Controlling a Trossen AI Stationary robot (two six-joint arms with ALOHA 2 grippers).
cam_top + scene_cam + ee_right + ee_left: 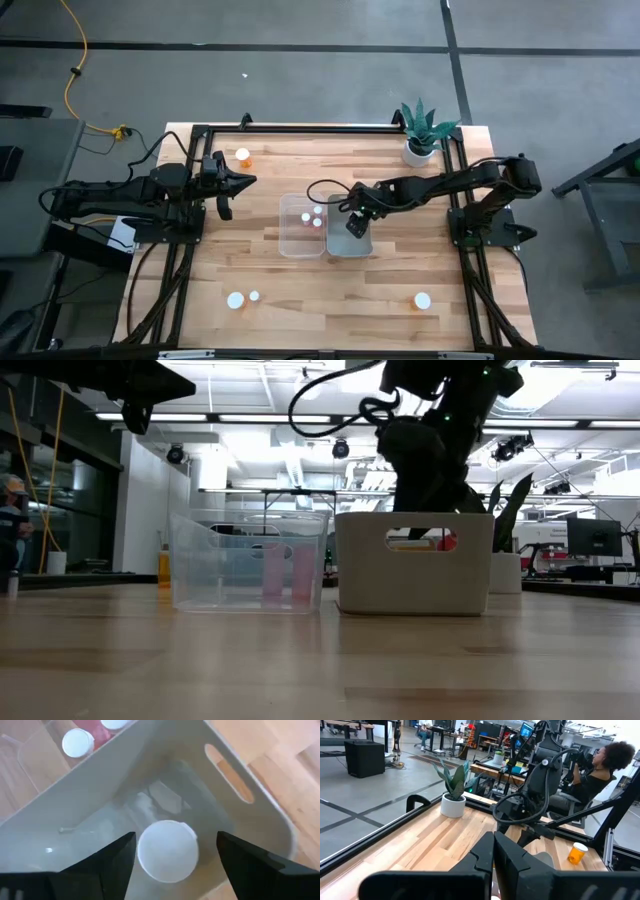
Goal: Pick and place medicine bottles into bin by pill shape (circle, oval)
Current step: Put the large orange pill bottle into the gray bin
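The right hand hangs released over the white bin; a white-capped medicine bottle stands on the bin floor directly below, between its spread fingers.

High view: right gripper covers part of the white bin, contents unseen there. Pill shapes too small to read on any bottle (caps only white dots). Low view: white bin's wall hides its inside; arms cut off at top edge.
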